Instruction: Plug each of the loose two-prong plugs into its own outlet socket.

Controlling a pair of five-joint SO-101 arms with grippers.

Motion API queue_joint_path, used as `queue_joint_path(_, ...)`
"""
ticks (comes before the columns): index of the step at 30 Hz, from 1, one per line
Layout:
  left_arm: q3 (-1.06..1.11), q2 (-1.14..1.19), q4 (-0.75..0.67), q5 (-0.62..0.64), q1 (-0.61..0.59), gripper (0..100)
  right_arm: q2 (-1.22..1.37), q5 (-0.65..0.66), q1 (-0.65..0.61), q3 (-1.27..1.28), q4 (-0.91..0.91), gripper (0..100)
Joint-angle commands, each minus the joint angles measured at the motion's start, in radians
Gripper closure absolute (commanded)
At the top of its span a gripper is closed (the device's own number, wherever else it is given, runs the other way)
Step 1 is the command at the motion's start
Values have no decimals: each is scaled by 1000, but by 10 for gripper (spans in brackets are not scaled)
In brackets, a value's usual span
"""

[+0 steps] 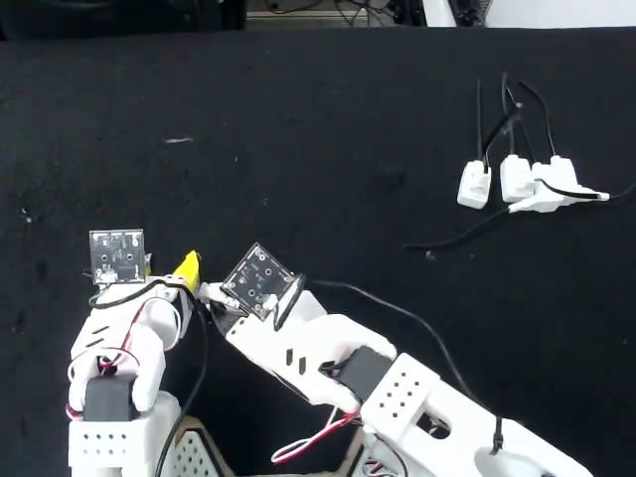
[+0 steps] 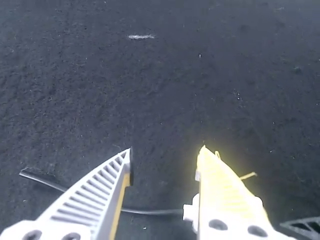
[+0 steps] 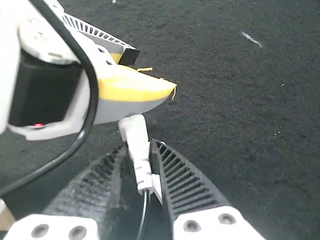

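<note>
The dark-ribbed right hand [image 3: 140,150] is clamped on the small white two-prong plug [image 3: 134,131], nosed against the open yellow-tipped left hand [image 2: 166,150] — a bump could twist it askew. The white corded outlet blocks [image 1: 517,179] lie close together on the black counter [image 1: 298,119].

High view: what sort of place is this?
Probably a robotics test bench: matte black cloth table, a white plastic arm's right gripper holding a small white plug, white outlet sockets on black cords.

Robotics lab bench: black cloth-covered table [image 1: 298,119], loose cables [image 1: 348,12] along the frame's top edge.
</note>
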Motion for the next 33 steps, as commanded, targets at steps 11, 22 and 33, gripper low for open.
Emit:
queue_joint_path(11, 4, 8, -5, -14, 35, 777, -216, -6, 31, -25, 87, 988)
queue_joint_path(22, -1, 8, -5, -14, 33, 777, -234, -3, 40, -18, 98, 988)
queue_joint_path(33, -51, 8, -100, 117, -378, 777, -48, -9, -12, 41, 117, 889)
